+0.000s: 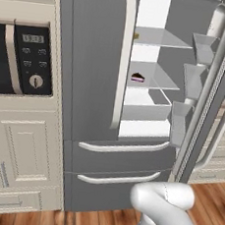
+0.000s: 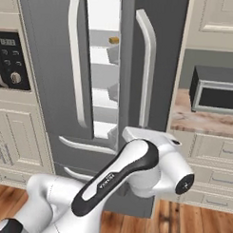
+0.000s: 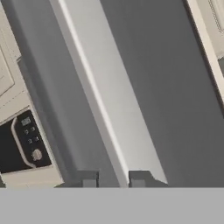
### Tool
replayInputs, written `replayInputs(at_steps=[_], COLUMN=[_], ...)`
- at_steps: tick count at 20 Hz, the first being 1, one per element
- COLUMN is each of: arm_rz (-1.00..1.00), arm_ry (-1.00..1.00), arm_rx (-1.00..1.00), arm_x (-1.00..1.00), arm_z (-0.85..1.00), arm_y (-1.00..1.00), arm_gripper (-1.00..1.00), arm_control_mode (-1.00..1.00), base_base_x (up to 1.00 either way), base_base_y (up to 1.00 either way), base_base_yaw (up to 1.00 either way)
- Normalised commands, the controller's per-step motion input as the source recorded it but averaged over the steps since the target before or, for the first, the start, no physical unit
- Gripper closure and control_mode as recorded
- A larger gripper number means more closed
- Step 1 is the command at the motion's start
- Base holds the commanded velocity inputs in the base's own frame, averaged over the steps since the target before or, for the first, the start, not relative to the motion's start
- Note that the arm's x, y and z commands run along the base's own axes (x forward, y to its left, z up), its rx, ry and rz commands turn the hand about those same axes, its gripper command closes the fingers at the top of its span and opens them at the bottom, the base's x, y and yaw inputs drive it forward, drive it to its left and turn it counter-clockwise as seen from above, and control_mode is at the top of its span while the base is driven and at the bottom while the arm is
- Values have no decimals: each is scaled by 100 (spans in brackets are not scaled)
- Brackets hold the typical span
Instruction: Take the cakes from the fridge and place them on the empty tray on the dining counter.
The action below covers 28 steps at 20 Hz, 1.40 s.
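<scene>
The pincer (image 3: 113, 179) has its two finger tips standing apart with nothing between them, and it faces the fridge (image 1: 95, 83) from close up, with the long pale handle of the half-open right door running away straight ahead of it. Two cakes can be counted, both beyond the pincer inside the white compartment: one dark chocolate wedge (image 1: 137, 78) on a middle glass shelf, and one tan-golden block (image 2: 113, 40) on the shelf above it, near the front edge. One door (image 1: 220, 92) hangs ajar, and from the right base view the gap looks narrow, so the main risk I see is the arm's elbow or wrist striking that door or its rack bins on the way in, which could swing the door or block the reach. A second risk is size: both pieces are tiny, so a slightly off-centre closing could push a cake along the glass or squash the soft wedge rather than lift it. One oven panel (image 3: 24, 146) sits off to the side of the pincer and is no part of the job. The tray and dining bench lie outside these views.
</scene>
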Motion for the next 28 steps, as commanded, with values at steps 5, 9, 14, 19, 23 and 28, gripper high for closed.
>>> replayInputs(at_steps=[5, 9, 14, 19, 23, 28], arm_rz=[2, -2, -3, -9, -8, -5], arm_ry=[-5, -9, -1, 0, 0, 0], arm_rx=[0, -17, -44, -50, -38, -33], arm_x=[-63, -73, -39, -10, -1, -6], arm_z=[0, 0, 0, 3, 19, 23], arm_y=[-7, 37, 79, 93, 62, 41], arm_gripper=[-100, -100, -100, -100, -100, -100], arm_control_mode=[-100, -100, -100, -100, -100, -100], base_base_x=[0, 0, 0, 0, 0, 0], base_base_y=[0, 0, 0, 0, 0, 0], base_base_yaw=[0, 0, 0, 0, 0, 0])
